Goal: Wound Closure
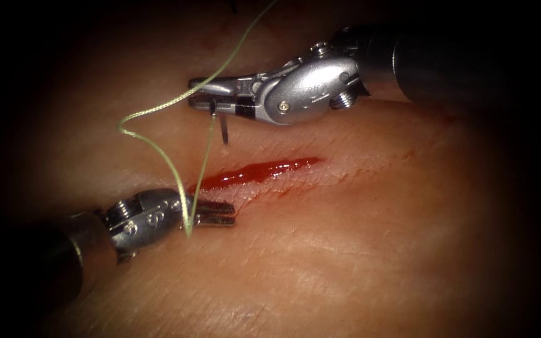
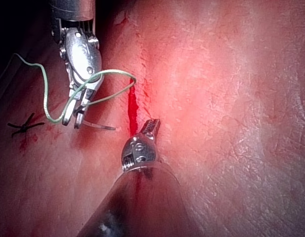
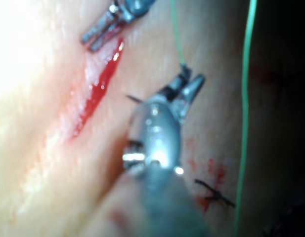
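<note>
A: Right tool [image 1: 205,92]?
B: Above the cut [image 1: 255,173], off the tissue [image 1: 358,250]. Fingers [image 1: 211,83] clenched on the needle [image 1: 223,130]. Grip is near one end of the curve; thread joins right at that spot, so likely the tail end.
A: Needle in the tissue?
B: No. It hangs free below the fingers, point toward the cut, not touching the surface as far as I can tell. Left wrist view has it too, needle [image 2: 98,127] sticking out sideways from the right tool [image 2: 73,118].
A: Left tool [image 1: 217,215]?
B: At the left end of the cut, lying low over the tissue. Fingers [image 1: 220,207] look slightly apart, nothing between them. Thread [image 1: 158,111] runs across the tool's wrist but isn't pinched by it.
A: Thread path?
B: Green. From the needle it drops down past the left end of the cut to the left tool, bends back up in a loop to the left, crosses the right tool's fingers and heads off toward the far edge of the tissue.
A: Cut itself?
B: Open, red fluid [image 1: 264,169] pooled along it. No stitch across it that I see.
A: Anything else?
B: Dark knotted cut ends of thread [image 2: 24,126] on the tissue, well apart from the cut, beyond the right tool. Same cut ends [image 3: 215,193] in the right wrist view, next to small red spots.
</note>
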{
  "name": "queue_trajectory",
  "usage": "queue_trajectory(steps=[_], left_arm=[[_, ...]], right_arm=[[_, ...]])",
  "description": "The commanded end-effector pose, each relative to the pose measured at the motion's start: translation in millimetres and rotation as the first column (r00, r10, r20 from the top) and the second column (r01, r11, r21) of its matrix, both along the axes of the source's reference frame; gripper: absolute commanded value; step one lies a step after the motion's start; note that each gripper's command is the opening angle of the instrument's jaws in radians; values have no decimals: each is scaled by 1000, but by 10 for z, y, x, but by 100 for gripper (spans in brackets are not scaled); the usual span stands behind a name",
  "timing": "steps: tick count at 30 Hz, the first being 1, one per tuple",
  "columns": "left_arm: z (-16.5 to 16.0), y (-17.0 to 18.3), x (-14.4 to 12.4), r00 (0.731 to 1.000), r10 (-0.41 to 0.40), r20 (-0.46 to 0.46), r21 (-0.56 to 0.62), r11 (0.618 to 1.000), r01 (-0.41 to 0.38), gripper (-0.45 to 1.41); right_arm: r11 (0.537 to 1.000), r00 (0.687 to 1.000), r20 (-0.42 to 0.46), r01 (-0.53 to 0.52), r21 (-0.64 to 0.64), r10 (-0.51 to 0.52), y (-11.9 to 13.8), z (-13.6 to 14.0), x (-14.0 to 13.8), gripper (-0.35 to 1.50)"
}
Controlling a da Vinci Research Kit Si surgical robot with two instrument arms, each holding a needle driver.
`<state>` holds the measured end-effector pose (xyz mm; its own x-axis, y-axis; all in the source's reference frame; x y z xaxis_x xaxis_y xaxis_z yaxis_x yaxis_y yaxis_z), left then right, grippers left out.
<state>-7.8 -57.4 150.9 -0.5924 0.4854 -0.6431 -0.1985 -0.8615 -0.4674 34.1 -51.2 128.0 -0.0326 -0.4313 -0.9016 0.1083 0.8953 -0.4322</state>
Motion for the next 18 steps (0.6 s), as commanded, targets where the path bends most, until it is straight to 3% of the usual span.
queue_trajectory(steps=[1,11,18], left_arm=[[6,2,-3,1000,2,2,0,1000,-2,4],[6,3,0,1000,5,4,0,1000,-5,4],[6,4,1,1000,6,5,1,1000,-6,4]], right_arm=[[1000,1000,-2,7,-4,-7,0,7,7,-35],[1000,1000,-7,8,6,-8,-7,8,8,-35],[992,1000,5,14,128,-15,-7,10,6,-35]])
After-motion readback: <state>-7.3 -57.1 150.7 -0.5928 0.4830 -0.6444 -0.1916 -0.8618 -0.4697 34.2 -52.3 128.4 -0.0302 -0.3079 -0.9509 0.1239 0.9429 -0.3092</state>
